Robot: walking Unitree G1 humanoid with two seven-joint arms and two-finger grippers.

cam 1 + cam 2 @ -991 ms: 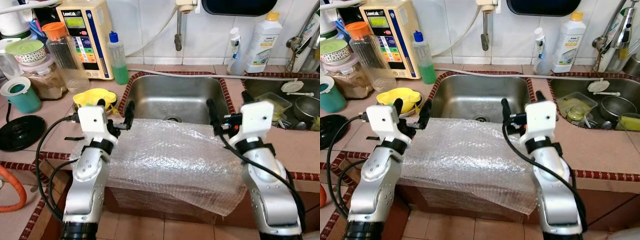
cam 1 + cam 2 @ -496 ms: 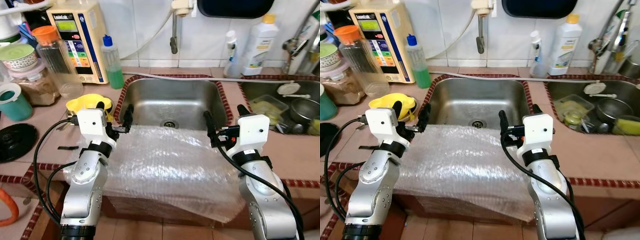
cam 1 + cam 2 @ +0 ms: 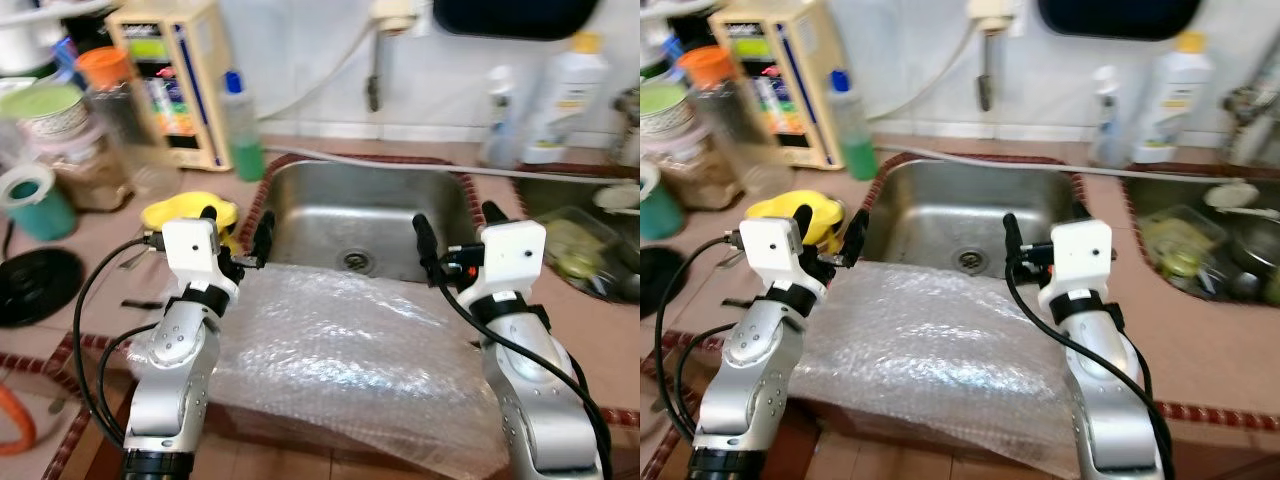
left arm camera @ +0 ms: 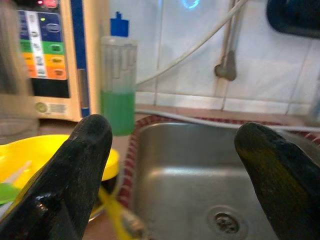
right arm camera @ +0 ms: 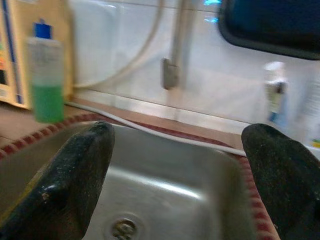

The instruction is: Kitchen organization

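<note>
A sheet of clear bubble wrap (image 3: 340, 350) lies over the counter's front edge and hangs down before the steel sink (image 3: 360, 215). My left gripper (image 3: 237, 230) hovers open over the sheet's far left corner, beside a yellow bowl (image 3: 185, 212). Over the sheet's far right corner my right gripper (image 3: 455, 228) is open too. Both point toward the sink basin (image 4: 190, 170), with nothing between their fingers. The picture is blurred.
A green soap bottle (image 3: 242, 125), a water purifier (image 3: 175, 80), jars, a teal cup (image 3: 35, 200) and a black lid (image 3: 35, 285) crowd the left counter. White bottles (image 3: 565, 100) stand at the back right. A second sink (image 3: 590, 265) on the right holds dishes.
The whole picture has shifted and blurred, so the camera has moved. Both grippers stay open above the far corners of the bubble wrap.
</note>
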